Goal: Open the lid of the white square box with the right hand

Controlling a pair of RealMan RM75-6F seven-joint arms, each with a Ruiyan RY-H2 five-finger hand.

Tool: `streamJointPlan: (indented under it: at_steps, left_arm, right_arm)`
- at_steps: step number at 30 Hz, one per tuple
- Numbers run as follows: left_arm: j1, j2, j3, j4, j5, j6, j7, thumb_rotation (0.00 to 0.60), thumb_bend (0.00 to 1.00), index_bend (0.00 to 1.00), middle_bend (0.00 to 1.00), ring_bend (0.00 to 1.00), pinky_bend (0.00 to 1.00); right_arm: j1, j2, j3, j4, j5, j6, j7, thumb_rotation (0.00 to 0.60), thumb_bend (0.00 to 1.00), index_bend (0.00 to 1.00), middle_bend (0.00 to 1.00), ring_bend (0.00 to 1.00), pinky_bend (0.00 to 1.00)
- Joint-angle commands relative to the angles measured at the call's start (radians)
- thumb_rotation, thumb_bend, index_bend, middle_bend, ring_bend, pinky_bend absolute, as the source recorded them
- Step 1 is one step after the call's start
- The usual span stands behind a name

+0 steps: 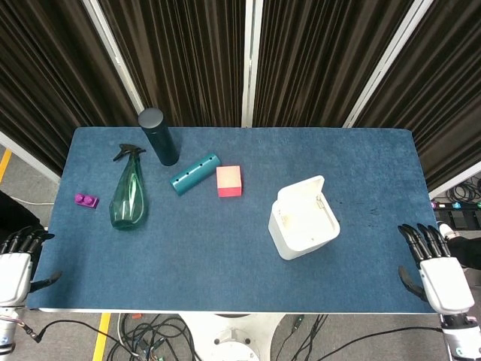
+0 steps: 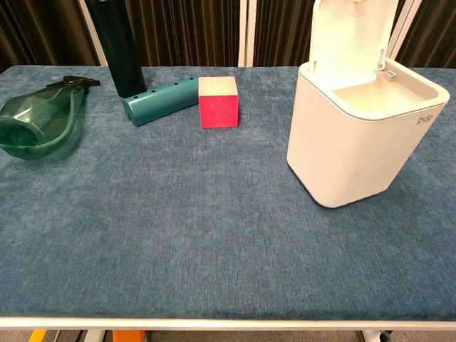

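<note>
The white square box (image 1: 302, 224) (image 2: 356, 139) stands on the right half of the blue table, and its lid (image 2: 350, 35) is swung up and stands upright at the far edge. My right hand (image 1: 437, 271) is at the table's front right corner, well clear of the box, fingers spread and holding nothing. My left hand (image 1: 15, 263) hangs off the table's front left corner, fingers apart and empty. Neither hand shows in the chest view.
A pink cube (image 1: 228, 181), a teal cylinder (image 1: 194, 173), a dark bottle (image 1: 158, 136), a green spray bottle (image 1: 128, 192) lying flat and a small purple piece (image 1: 86, 200) occupy the left half. Dark curtains hang behind the table.
</note>
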Motion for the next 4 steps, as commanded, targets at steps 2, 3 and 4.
streamJointPlan:
  at_steps: [2, 3, 4]
  left_arm:
    - [0.0, 0.002, 0.0, -0.004, 0.001, 0.0, 0.005, 0.6, 0.0, 0.28, 0.22, 0.12, 0.16]
    - [0.0, 0.002, 0.0, -0.005, 0.0, 0.0, 0.006, 0.6, 0.0, 0.28, 0.22, 0.12, 0.16]
    - [0.0, 0.001, 0.0, -0.005, 0.0, 0.0, 0.006, 0.6, 0.0, 0.28, 0.22, 0.12, 0.16]
  right_arm:
    - [-0.022, -0.027, -0.008, 0.038, -0.025, 0.028, 0.036, 0.6, 0.34, 0.0, 0.09, 0.0, 0.0]
    - [-0.022, -0.03, -0.008, 0.042, -0.028, 0.029, 0.038, 0.6, 0.34, 0.0, 0.09, 0.0, 0.0]
    - [-0.023, -0.031, -0.008, 0.043, -0.03, 0.027, 0.038, 0.6, 0.34, 0.0, 0.09, 0.0, 0.0]
